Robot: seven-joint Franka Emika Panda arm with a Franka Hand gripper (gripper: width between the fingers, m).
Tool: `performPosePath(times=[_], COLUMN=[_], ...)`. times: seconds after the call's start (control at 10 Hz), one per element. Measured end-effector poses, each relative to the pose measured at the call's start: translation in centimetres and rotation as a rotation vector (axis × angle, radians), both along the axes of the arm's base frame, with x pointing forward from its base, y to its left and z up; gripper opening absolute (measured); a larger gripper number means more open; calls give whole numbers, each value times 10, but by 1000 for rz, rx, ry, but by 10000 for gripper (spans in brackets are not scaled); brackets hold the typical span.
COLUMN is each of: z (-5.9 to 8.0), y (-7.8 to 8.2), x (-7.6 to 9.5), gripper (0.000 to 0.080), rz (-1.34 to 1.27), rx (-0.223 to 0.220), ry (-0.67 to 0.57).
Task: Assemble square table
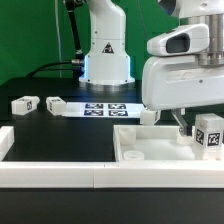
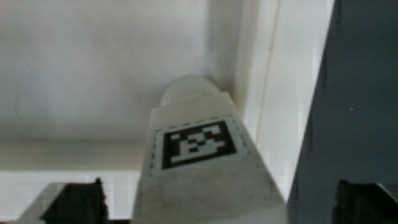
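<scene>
Well apart from the table top (image 1: 150, 150), on the exterior view's left, lie 2 loose legs just beside each other, the first leg block (image 1: 25, 103) and the second leg block (image 1: 55, 103). The marker board (image 1: 100, 107) lies between them and the table top's far edge, and a border rail (image 1: 50, 172) runs along the front, left of the table top. A third leg block (image 1: 148, 115) sits just behind the table top's far left corner (too small to read its tag). At the table top's right part the fourth leg block (image 1: 208, 132) stands upright, seemingly in a corner inside the rim, and the gripper (image 2: 217, 203) straddles it: its fingertips (image 2: 75, 203) stand either side with a gap showing on each, so it is spread and grasping nothing. The count is 4 leg blocks, 1 table top, 1 marker board. The step in hand looks like fitting this leg to a corner socket; next the jaws should close squarely on it, then seat it without tipping
</scene>
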State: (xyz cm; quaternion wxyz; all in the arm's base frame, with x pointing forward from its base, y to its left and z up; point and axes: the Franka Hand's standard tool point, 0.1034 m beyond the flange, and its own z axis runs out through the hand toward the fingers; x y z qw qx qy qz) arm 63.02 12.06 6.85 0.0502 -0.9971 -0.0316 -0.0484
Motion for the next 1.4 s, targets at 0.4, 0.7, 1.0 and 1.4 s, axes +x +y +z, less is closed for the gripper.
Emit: performPosePath(times=[0.4,0.7,1.0,1.4], z=[0,0,-1,-1], y=[-1,-3,-4,-3], x=[0,1,0,-2], gripper=[291,291,291,291], rz=[-127,-476,-895,-1244], rx=[13,44,78,136], ry=[14,47,90,150])
